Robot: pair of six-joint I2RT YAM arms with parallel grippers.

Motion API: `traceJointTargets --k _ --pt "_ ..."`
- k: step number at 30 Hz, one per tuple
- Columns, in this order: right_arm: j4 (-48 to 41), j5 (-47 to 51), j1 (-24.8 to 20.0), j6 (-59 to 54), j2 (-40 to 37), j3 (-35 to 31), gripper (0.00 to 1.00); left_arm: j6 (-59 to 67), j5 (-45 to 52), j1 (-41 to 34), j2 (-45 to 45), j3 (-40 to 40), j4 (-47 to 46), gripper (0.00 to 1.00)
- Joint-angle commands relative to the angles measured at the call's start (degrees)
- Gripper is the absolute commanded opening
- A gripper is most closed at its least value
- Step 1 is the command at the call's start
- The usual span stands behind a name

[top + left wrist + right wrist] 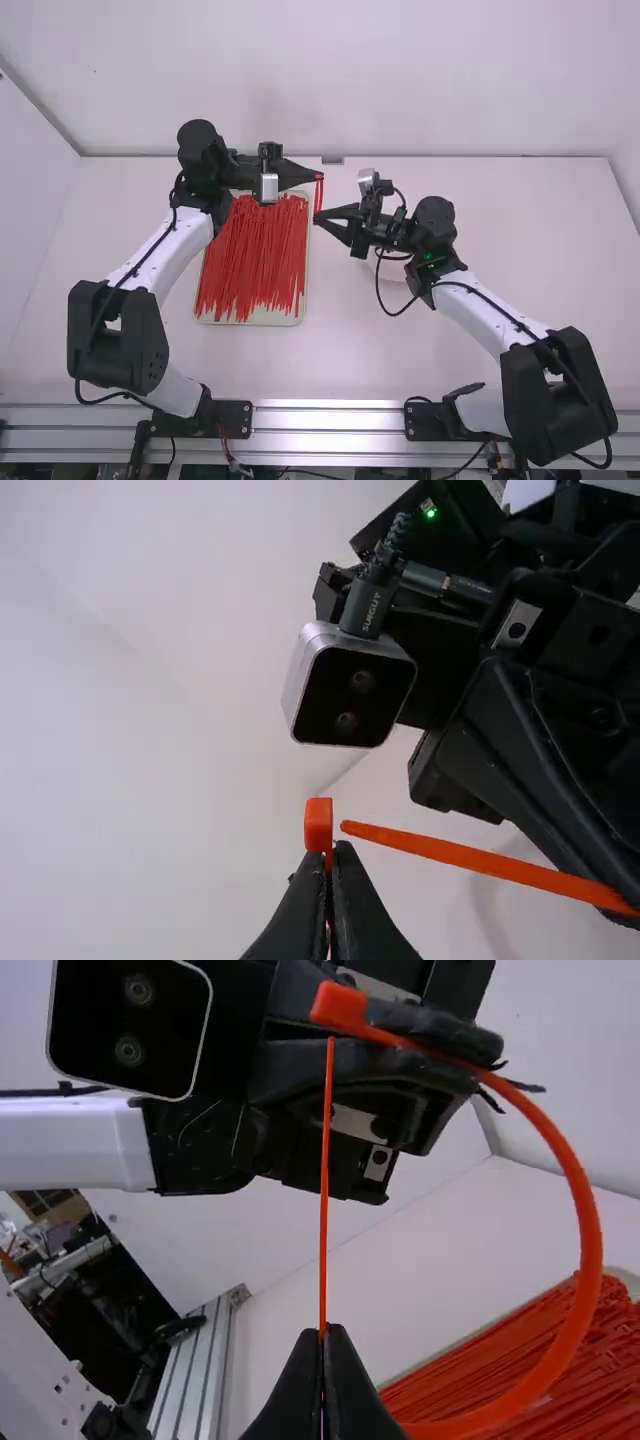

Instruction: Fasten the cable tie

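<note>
Red cable tie (pixel 319 192) held in the air between 2 claws. Left claw (pixel 318 178) clenched on it just under the head. Right claw (pixel 316 219) clenched on the tail, tip just beside the head, strap bowed into a loop. Beige tray (pixel 298 312) on the white counter (pixel 520 220), below and in front of the left claw, holds 1 loose pile of red ties (pixel 255 255) lying roughly parallel.

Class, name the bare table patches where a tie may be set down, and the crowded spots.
The table is bare right of the right arm, and in front between the tray and that arm. Crowded: the tray's pile of ties, and beside its far corner, where the left claw and right claw grip one tie.
</note>
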Motion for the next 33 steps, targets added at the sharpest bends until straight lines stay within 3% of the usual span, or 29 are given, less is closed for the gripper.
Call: traceJointTargets --k 1,18,33 --pt "0.33 -0.07 0.26 0.42 0.39 -0.28 0.0 0.5 -0.09 0.2 -0.02 1.22 0.17 0.02" --pt "0.7 0.31 0.55 0.44 0.39 -0.28 0.0 1.18 1.33 0.15 -0.02 1.2 -1.09 0.02" --pt "6.08 1.68 0.07 5.46 0.35 -0.28 0.0 1.18 2.12 0.44 -0.02 0.13 -0.96 0.02"
